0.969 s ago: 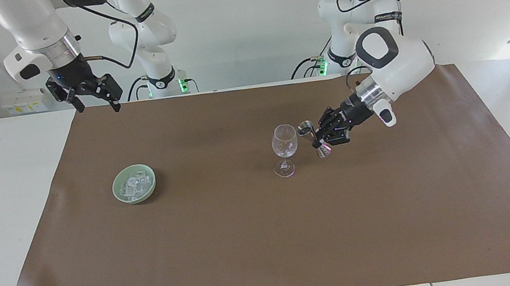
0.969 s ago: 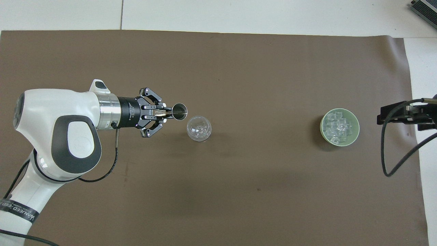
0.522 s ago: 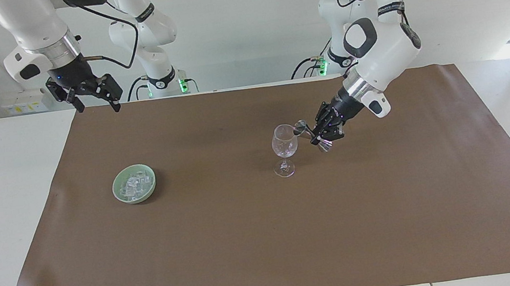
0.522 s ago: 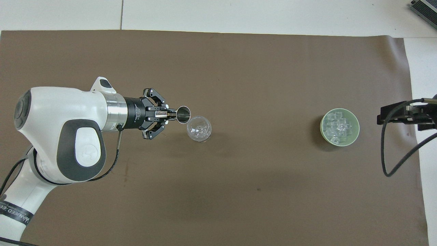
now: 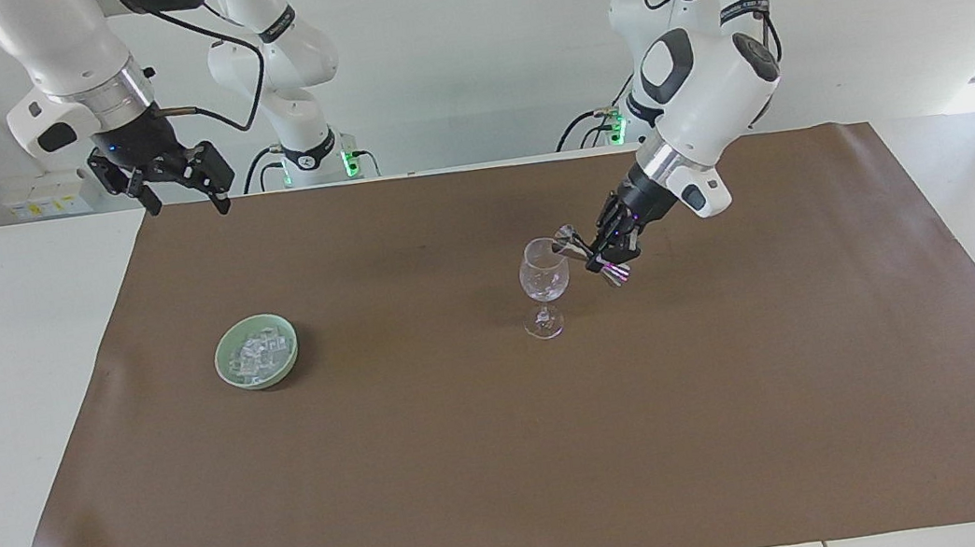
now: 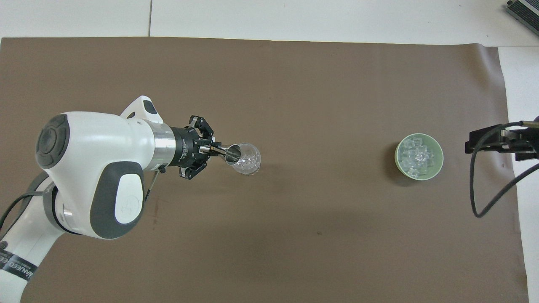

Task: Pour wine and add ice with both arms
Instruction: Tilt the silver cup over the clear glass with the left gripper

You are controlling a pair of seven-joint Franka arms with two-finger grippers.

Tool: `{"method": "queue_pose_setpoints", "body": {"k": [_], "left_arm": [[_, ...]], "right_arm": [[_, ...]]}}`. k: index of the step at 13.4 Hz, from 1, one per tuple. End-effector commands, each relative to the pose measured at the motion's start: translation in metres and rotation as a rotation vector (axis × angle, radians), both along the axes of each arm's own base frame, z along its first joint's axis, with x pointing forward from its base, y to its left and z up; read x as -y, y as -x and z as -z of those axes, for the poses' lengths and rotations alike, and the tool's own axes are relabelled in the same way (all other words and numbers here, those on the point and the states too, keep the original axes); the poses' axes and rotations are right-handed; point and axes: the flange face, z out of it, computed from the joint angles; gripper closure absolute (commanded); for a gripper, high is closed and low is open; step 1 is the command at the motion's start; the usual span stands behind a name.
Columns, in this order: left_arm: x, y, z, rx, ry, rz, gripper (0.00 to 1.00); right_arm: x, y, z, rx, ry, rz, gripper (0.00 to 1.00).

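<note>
Tipping further than a second ago, when it was already tilted beside the wine glass (image 5: pixel 544 280), the metal jigger (image 5: pixel 584 253) pinched in the left gripper (image 5: pixel 609 250) now leans with its mouth at the glass's rim. The overhead view shows the jigger's mouth over the bowl of the glass; the facing view shows the right gripper (image 5: pixel 180 193) spread wide, waiting unmoved above the table's edge. The ice (image 6: pixel 416 155) sits heaped in the green bowl (image 6: pixel 438 165) toward the right arm's end.
</note>
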Motion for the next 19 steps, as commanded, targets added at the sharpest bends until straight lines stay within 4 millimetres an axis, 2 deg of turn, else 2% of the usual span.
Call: {"method": "queue_pose_setpoints", "body": {"k": [1, 9, 19], "left_arm": [[0.003, 0.006, -0.008, 0.036, -0.049, 0.019, 1.0], [0.03, 0.006, -0.032, 0.161, -0.191, 0.074, 1.0], [0.059, 0.014, -0.047, 0.324, -0.388, 0.232, 1.0]], "right_arm": [[0.0, 0.006, 0.0, -0.01, 0.0, -0.022, 0.0], [0.001, 0.006, 0.0, -0.009, 0.0, -0.021, 0.0], [0.0, 0.006, 0.0, -0.01, 0.0, -0.022, 0.0]]}}
